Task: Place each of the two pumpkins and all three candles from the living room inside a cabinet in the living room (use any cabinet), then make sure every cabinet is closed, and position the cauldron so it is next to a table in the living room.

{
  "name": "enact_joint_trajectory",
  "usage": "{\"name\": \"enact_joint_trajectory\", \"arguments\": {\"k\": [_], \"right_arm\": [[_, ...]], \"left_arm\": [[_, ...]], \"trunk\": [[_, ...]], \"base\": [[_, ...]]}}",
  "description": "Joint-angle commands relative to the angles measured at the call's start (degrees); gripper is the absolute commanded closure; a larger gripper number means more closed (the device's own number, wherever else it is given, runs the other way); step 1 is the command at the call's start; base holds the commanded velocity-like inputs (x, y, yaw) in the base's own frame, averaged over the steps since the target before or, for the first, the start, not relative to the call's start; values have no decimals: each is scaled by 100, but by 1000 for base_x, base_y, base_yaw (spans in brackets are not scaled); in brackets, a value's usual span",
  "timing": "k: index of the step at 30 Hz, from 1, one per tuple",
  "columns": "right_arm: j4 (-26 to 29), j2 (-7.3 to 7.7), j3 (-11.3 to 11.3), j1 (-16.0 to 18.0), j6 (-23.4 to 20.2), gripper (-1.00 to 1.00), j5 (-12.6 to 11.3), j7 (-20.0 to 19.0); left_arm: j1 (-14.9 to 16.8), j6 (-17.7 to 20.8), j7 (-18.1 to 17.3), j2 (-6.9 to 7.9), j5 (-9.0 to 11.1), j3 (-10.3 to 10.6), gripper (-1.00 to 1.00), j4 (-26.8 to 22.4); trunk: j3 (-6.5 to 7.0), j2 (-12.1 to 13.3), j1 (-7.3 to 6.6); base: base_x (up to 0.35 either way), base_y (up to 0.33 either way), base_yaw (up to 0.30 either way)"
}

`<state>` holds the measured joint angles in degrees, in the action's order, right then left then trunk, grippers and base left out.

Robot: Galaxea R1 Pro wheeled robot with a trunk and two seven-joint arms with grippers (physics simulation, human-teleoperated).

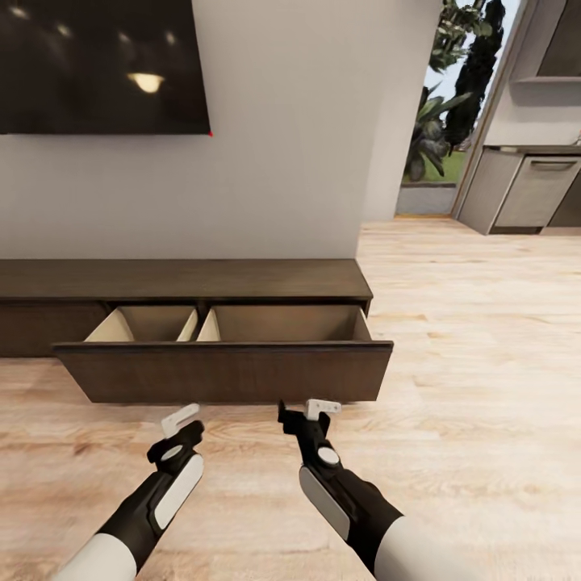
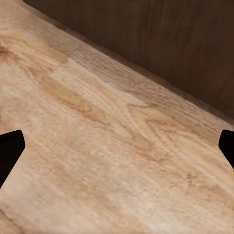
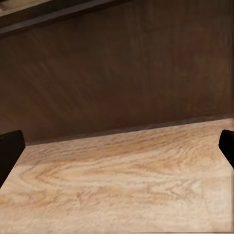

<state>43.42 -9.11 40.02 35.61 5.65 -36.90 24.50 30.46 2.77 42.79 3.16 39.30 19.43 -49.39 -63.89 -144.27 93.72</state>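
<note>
The robot faced the cabinet point(image 1: 186, 278), a long low unit set against the far wall beneath a dark screen point(image 1: 101, 64). Its right drawer point(image 1: 222, 367) stood pulled out toward the robot, showing two pale compartments in which nothing could be seen, though the drawer front hid the near part of each floor; the left drawer front appeared flush and closed. The left gripper point(image 1: 179, 420) and right gripper point(image 1: 311, 410) hung low over the wood floor point(image 1: 468, 363), just near of the drawer front and apart from it. In both wrist views the dark fingertips sat at opposite edges of the picture, so each gripper was spread wide and held nothing. By judgement, the step in hand was either stocking this drawer or pushing it shut; with both grippers unladen and the compartments apparently bare, fetching seemed the likelier. The next move would then call for turning away to find a pumpkin or candle. A kitchen unit point(image 1: 528, 190) and a garden doorway point(image 1: 440, 105) lay far right.
</note>
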Motion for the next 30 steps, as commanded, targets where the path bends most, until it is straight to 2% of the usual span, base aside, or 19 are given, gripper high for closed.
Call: {"name": "enact_joint_trajectory", "arguments": {"k": [1,3,5,6,8,9,14,17,23,26,30], "right_arm": [[-28,3,35,8,71,-100,-58,30],[-58,4,38,8,95,-100,-56,29],[-101,5,40,8,132,-100,-53,29],[-162,6,42,8,184,-100,-49,28],[-272,6,84,8,357,-100,-16,17],[-301,6,126,8,421,-100,22,8],[-434,6,250,8,679,-100,200,-5],[-464,6,265,8,940,-100,221,-7],[-465,6,274,0,1163,-100,247,-7],[-464,7,277,-7,1344,-100,250,-10],[-459,14,284,-24,1465,-100,255,-48]], "left_arm": [[4,14,45,8,7,102,-100,-9],[4,-1,45,4,-1,274,-100,-9],[3,-33,47,2,-11,583,-100,-9],[3,-128,53,4,-15,805,-100,-9],[3,-362,61,13,5,1006,-100,-9],[3,-423,61,16,14,1042,-100,-7],[3,-519,60,25,14,1096,-100,70],[3,-542,55,29,-7,1104,-100,152],[-3,-561,54,49,-13,1102,-100,174],[-12,-684,52,137,-16,1109,-100,173],[-64,-1050,29,349,5,1117,-100,96]], "trunk": [[-28,-4,1],[-72,-7,6],[-117,-9,11],[-139,-11,14],[-183,-13,19],[-205,-15,22],[-316,-21,35],[-382,-25,42],[-515,-33,58],[-582,-38,65],[-582,-38,65]], "base": [[0,0,0],[0,0,0],[0,0,0],[0,0,0],[0,0,0],[0,0,0],[0,0,0],[0,0,0],[0,0,0],[0,0,0],[0,0,0]]}}
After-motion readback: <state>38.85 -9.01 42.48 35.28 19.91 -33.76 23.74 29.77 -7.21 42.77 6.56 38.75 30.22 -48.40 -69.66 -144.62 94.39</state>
